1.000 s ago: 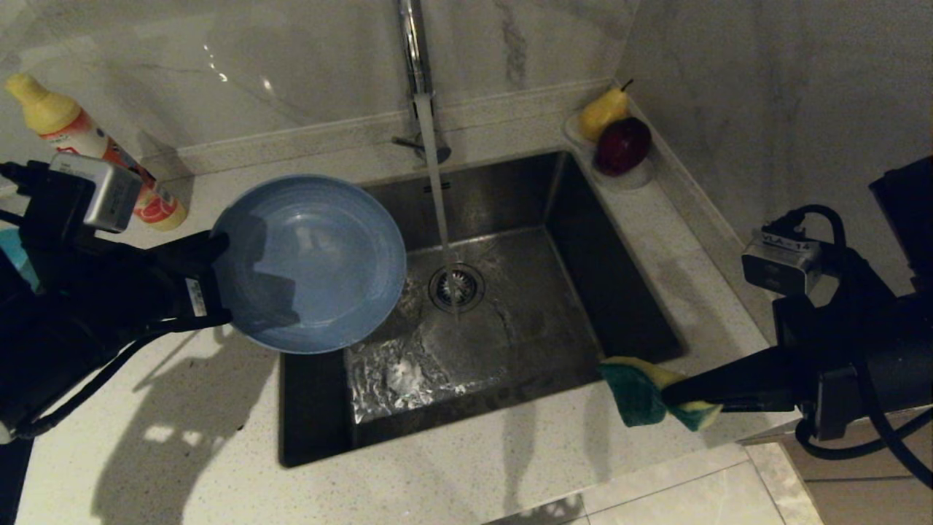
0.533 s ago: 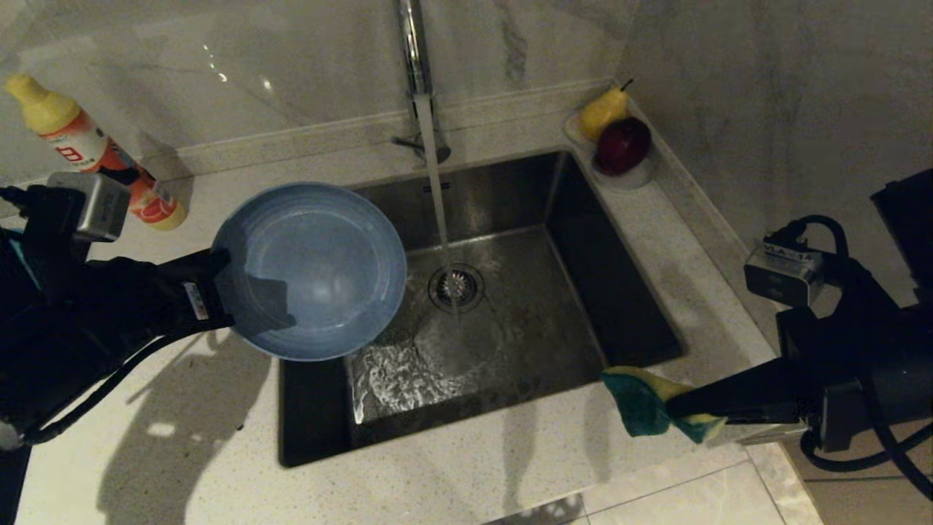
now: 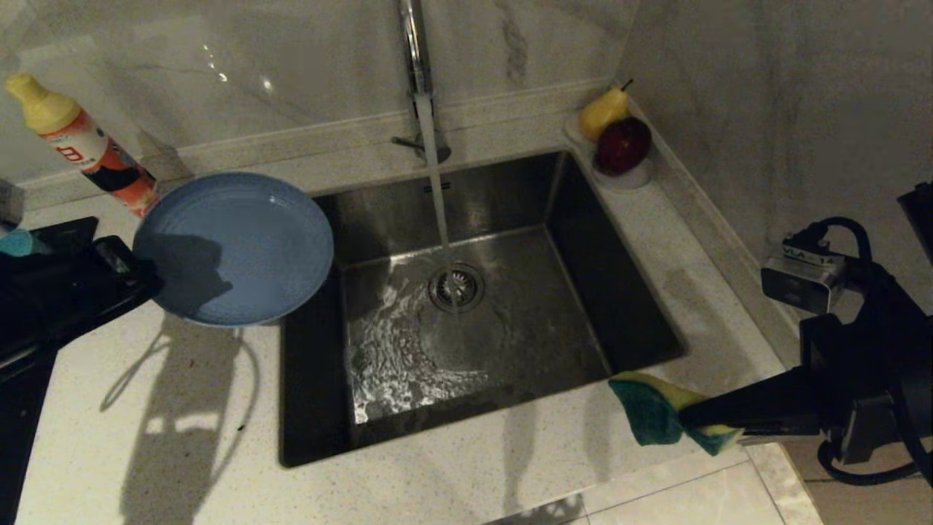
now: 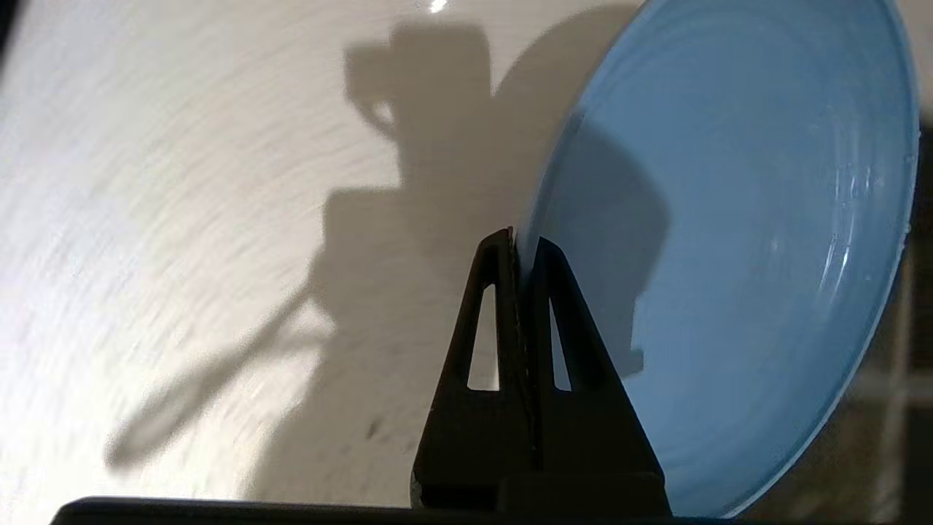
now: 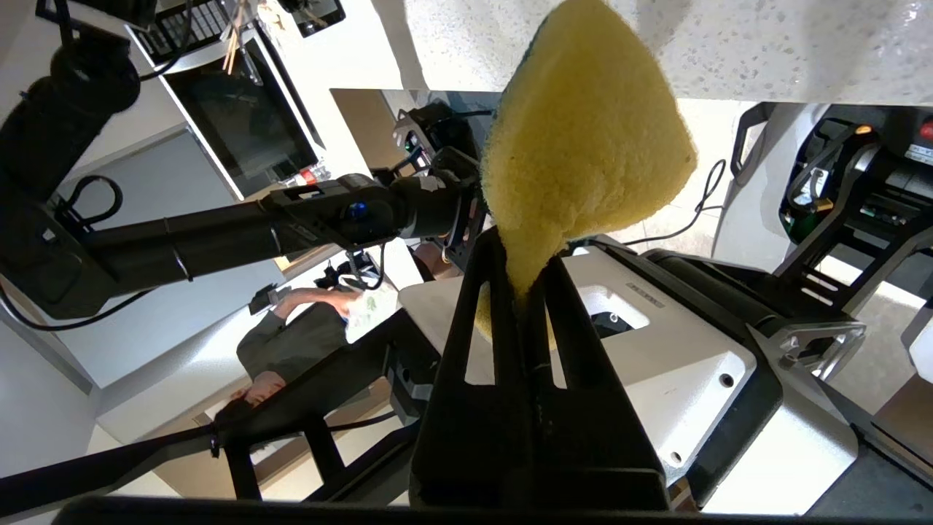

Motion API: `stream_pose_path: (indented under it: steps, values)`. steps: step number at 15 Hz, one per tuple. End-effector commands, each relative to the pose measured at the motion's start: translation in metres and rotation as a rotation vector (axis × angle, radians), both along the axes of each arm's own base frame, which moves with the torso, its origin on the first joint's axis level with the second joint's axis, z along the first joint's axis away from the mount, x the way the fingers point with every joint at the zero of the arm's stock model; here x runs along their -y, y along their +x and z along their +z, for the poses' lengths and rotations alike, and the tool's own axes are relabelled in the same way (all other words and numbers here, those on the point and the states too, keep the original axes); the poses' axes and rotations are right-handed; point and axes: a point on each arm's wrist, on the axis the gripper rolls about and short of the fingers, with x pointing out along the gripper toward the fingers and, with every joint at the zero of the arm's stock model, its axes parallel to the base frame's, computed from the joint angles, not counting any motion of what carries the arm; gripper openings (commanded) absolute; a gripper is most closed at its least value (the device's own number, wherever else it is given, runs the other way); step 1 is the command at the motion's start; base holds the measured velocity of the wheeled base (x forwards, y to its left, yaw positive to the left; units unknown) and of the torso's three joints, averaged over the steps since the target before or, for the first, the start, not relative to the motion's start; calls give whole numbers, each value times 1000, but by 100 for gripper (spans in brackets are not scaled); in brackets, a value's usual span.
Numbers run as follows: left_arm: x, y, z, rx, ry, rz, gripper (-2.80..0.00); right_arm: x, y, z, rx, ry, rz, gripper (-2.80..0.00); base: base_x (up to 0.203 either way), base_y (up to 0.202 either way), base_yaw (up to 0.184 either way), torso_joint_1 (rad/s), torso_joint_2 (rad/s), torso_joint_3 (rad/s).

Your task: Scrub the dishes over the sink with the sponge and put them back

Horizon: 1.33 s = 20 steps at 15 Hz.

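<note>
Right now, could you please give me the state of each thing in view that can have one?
Plate: held by its rim, mostly over the counter beside the sink.
Left gripper: shut on the plate's rim.
Sponge: pinched at one end, over the counter's front edge.
Right gripper: shut on the sponge.
Tap: running.
Sink: wet, water streaming onto the drain.
Detergent bottle: capped.

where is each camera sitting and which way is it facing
Head view: high on the robot, facing forward and down at the sink; both arms show at its sides.
Left wrist view: behind the left gripper, facing the countertop; its fingers pinch the blue plate.
Right wrist view: behind the right gripper, facing under the counter edge; its fingers pinch the sponge.
Shared: plate and sponge also appear in the head view.
</note>
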Motion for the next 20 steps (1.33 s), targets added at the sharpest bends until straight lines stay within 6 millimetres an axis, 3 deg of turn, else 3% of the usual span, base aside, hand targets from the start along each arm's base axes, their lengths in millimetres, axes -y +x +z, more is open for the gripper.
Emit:
stream_pose_path:
  steps: [1, 10, 20]
  values:
    - [-17, -3, 1, -3, -66, 67, -280, 0, -1, 0, -5, 4, 2, -280, 0, 0, 0, 0, 0, 0]
    - [-75, -34, -19, -154, -245, 200, -280, -3, 7, -8, -32, -15, 4, -280, 0, 0, 0, 0, 0, 0]
    - [-91, -27, -51, -255, -333, 254, -280, -3, 8, -9, -37, -18, 1, -280, 0, 0, 0, 0, 0, 0]
